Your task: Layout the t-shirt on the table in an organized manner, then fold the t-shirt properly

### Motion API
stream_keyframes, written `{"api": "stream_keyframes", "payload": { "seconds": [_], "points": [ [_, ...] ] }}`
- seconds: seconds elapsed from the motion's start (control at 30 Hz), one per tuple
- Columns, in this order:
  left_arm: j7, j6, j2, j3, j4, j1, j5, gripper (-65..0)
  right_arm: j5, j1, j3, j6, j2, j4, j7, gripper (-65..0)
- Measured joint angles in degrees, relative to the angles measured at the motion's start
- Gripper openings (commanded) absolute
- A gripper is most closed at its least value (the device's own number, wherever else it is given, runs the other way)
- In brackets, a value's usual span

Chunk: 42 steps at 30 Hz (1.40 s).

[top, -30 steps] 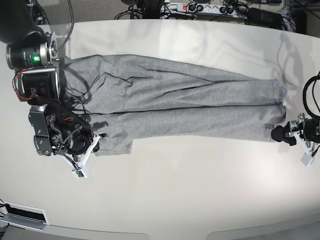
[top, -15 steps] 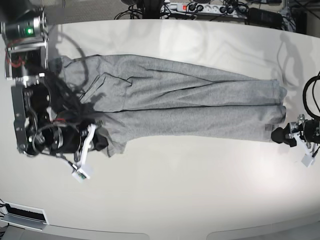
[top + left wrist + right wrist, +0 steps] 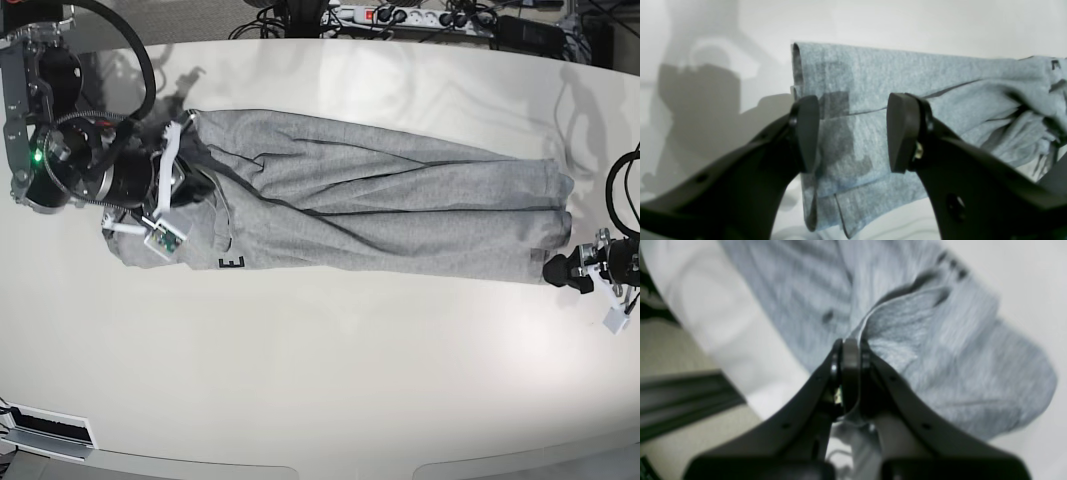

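The t-shirt [image 3: 380,215] lies as a long, narrow grey band across the far half of the table [image 3: 330,400], running from about 9 o'clock to 3 o'clock in the base view. Its long near edge is fairly straight; the far edge is creased and wavy, with a diagonal fold running through the middle. A dark letter shows at the near edge toward 9 o'clock.

At the 9 o'clock end, the right gripper [image 3: 848,350] has its jaws pressed together, pinching a raised fold of the shirt; cloth bunches and lifts around the fingertips, and the table's rim and the floor lie just behind it. The view there is blurred.

At the 3 o'clock end, the left gripper [image 3: 853,133] sits low just off the shirt's squared end. Its jaws stand spread, with the stacked layers of that end showing between the pads [image 3: 806,133]; I cannot tell whether they touch the cloth.

Bare tabletop stretches wide toward 6 o'clock. A narrower bare strip lies toward 12 o'clock, where a power strip [image 3: 410,15] and cables sit beyond the curved edge.
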Motion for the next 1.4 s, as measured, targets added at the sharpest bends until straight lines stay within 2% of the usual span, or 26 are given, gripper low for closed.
{"api": "stream_keyframes", "payload": {
  "seconds": [0.1,0.2,0.3,0.43,0.47,0.53,0.57,0.6,0.63,0.73,0.87,0.9,0.97,1.0,1.07,1.2,1.27,1.4],
  "points": [
    [0.02,0.02,-0.33,0.0,0.0,-0.02,-0.02,-31.6,-0.98,-1.73,0.0,0.02,1.2,-0.02,-0.55,-65.0],
    [0.17,0.0,-0.94,0.0,0.0,-0.02,-0.26,-31.7,-4.85,-2.93,0.0,0.02,1.31,-0.02,-0.5,-65.0],
    [0.48,0.02,-1.7,-0.5,0.0,-0.37,-0.96,-31.6,-6.99,-3.63,0.0,0.04,1.29,-0.37,1.55,-65.0],
    [3.56,-0.2,-2.8,-5.01,0.0,-1.07,-3.52,-31.7,-12.37,-3.58,0.0,0.02,1.29,-2.93,6.34,-65.0],
    [4.63,-0.37,-3.02,-6.6,0.0,-1.16,-3.52,-31.6,-13.18,-3.61,0.0,0.04,1.29,-3.5,6.97,-59.1],
    [7.13,-0.37,-3.69,-9.84,0.0,-1.16,-3.48,-31.7,-14.75,-3.61,0.0,0.07,1.31,-3.87,7.02,-43.1],
    [7.96,-0.37,-4.09,-11.41,0.0,-1.14,-3.48,-31.7,-15.87,-3.37,0.0,0.17,1.29,-3.89,6.75,-37.6],
    [8.68,-0.37,-4.55,-12.98,0.0,-1.14,-3.48,-32.1,-16.9,-2.84,0.0,0.24,1.31,-3.89,5.95,-36.3],
    [8.87,-0.37,-5.14,-14.6,-0.04,-1.11,-3.63,-32.2,-16.83,-1.92,0.0,-0.09,1.29,-3.82,3.52,-36.5],
    [8.46,-0.37,-7.65,-18.75,-0.07,-0.96,-6.45,-32.1,-16.2,1.11,0.04,-5.27,1.46,-1.84,-1.44,-38.3],
    [8.28,-1.29,-11.39,-21.77,-0.04,0.61,-8.24,-32.1,-5.05,2.36,0.81,-6.01,1.49,1.46,1.07,-39.7],
    [8.28,-1.29,-12.04,-21.88,-0.04,1.51,-8.55,-32.1,-3.26,2.03,0.81,-4.57,1.44,1.4,2.84,-44.6],
    [8.48,-1.31,-12.61,-21.94,-0.04,3.39,-9.05,-32.1,-2.34,1.14,0.74,-1.46,1.03,0.09,6.58,-60.5],
    [8.46,-1.31,-12.59,-21.92,-0.07,4.44,-8.98,-32.1,-3.63,0.94,0.74,-0.15,0.52,-1.05,8.2,-65.0],
    [7.17,-1.36,-12.17,-21.94,-0.07,6.38,-8.98,-32.0,-7.02,0.83,0.76,0.22,-0.74,-4.0,12.66,-65.0],
    [2.1,-1.36,-11.21,-21.92,0.09,11.54,-9.4,-32.0,-17.57,1.01,0.76,0.11,-3.56,-12.15,20.48,-65.0],
    [-0.57,-1.31,-10.97,-21.92,0.02,14.23,-8.44,-32.0,-19.41,0.98,0.76,-0.39,-4.35,-17.42,22.71,-65.0],
    [-4.79,-1.18,-8.9,-21.94,-0.17,15.19,-0.92,-32.0,-19.8,1.42,0.76,-0.02,-5.2,-25.64,24.06,-65.0]
  ]
}}
